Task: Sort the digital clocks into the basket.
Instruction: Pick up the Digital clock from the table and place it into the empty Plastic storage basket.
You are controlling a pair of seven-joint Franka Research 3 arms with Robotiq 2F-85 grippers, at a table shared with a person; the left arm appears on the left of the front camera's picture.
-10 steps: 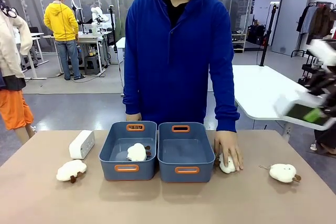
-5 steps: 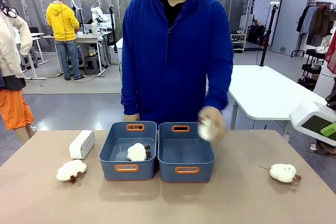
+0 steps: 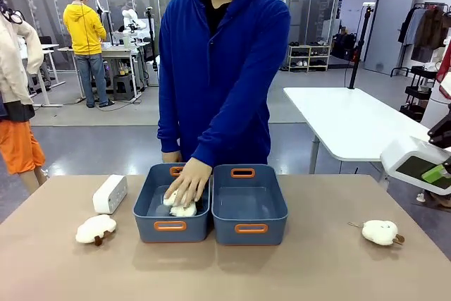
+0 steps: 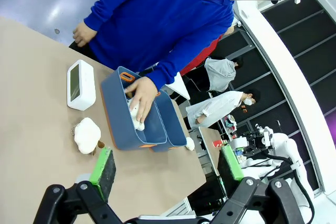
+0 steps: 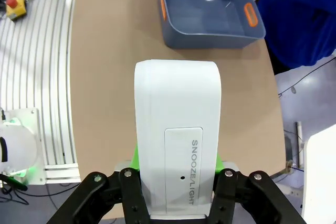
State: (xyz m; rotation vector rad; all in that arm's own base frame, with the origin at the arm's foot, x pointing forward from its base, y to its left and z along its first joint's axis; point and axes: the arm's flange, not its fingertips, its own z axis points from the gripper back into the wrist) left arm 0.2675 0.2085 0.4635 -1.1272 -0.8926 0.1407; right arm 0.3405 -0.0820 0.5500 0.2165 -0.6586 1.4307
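1. One digital clock is pinched between the right fingers and held aloft beyond the right end of the surface, high enough, it is judged, to be carried in over a rim.
2. The other clock is seen standing at the far left, near the left basket.
3. The right basket is seen bare inside and is judged the clocks' destination.
4. A plush toy is being pressed into the left basket by the person's hand, so the two sorts are kept apart.
5. The left fingers are spread wide, with nothing held between them.
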